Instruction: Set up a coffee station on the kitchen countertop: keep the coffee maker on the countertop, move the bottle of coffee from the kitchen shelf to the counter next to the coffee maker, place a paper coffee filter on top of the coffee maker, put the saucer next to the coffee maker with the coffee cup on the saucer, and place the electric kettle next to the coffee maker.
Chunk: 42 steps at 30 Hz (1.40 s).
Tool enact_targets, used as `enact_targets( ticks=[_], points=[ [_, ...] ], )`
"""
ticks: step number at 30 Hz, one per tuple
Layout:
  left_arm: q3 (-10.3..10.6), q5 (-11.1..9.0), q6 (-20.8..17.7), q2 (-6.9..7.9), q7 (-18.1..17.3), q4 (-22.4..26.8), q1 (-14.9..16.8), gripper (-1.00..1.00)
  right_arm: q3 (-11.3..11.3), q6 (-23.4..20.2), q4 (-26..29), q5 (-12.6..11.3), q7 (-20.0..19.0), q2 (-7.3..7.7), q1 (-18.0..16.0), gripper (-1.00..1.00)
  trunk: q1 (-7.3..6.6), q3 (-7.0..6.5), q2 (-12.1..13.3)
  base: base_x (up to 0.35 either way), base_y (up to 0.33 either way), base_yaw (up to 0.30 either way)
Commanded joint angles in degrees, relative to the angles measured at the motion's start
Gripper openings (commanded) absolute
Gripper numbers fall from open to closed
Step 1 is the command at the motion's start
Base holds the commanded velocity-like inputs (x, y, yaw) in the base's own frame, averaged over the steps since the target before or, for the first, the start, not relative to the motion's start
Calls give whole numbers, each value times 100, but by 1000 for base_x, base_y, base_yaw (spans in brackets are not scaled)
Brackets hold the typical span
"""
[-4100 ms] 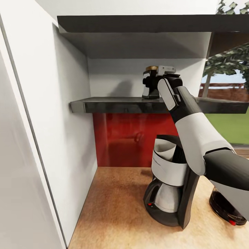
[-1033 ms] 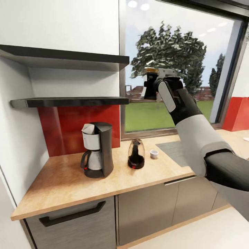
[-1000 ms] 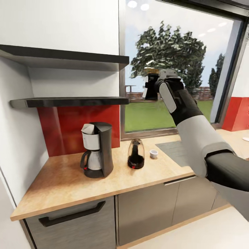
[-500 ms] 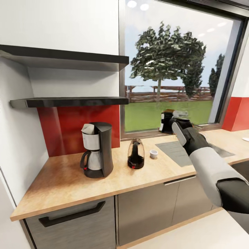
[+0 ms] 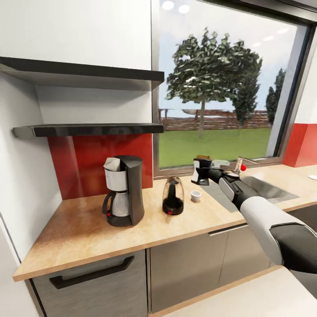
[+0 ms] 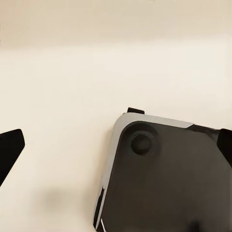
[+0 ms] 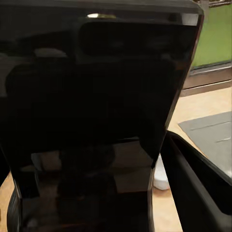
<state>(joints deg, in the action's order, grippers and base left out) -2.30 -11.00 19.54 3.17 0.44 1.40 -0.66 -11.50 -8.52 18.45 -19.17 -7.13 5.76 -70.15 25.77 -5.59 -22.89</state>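
My right gripper [image 5: 206, 171] is shut on the bottle of coffee [image 5: 200, 172], a dark jar with a gold lid, held just above the kitchen countertop [image 5: 88, 237]. The jar hangs right of the coffee cup [image 5: 196, 196] and the electric kettle [image 5: 173, 197]. In the right wrist view the jar [image 7: 92, 121] looms dark and close, with the cup [image 7: 160, 175] behind it. Further left stands the coffee maker [image 5: 124, 191] with the paper coffee filter [image 5: 112, 164] on top. The kitchen shelf [image 5: 88, 129] is bare. My left gripper [image 6: 117, 147] hangs open over pale floor.
A thicker dark grey shelf [image 5: 79, 72] runs above the black one. A sink drainboard [image 5: 224, 193] and a tap with a red knob [image 5: 242, 166] lie right of the jar. Something flat and white [image 5: 313, 177] shows at the counter's far right edge. My own base [image 6: 164, 183] is below the left gripper.
The view pulled back from the shelf since four seconds ago. In the last second my right arm lowered the jar from window height to just above the counter, moving left toward the cup.
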Motion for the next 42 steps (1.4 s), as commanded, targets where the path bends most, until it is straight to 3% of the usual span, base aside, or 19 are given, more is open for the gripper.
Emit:
enact_targets(
  ticks=[1, 13, 27, 35, 42],
  points=[
    [-21, 1, 6, -1, 6, 12, -5, 100, -26, -21, 6, -43, -3, 5, -1, -100, 2, -1, -3, 0, 0, 51],
    [-24, 1, 6, 17, 9, 31, -5, 100, -28, -8, -8, -50, 21, 2, 1, -100, 2, -69, -3, 0, 0, 193],
    [-24, 1, 6, 17, 10, 44, 12, 100, -27, -10, -209, -61, 11, 4, 1, -100, 2, -76, -3, -67, 0, 14],
    [-24, 1, 6, 17, 19, 44, 22, 100, -26, -8, -210, -61, 1, 4, 0, -100, 2, -76, -3, -218, 182, 21],
    [-24, 3, 6, 17, 301, 44, 22, 100, -24, -7, -210, -61, 1, 4, 0, -100, 2, -76, -3, -184, 169, 239]
  ],
)
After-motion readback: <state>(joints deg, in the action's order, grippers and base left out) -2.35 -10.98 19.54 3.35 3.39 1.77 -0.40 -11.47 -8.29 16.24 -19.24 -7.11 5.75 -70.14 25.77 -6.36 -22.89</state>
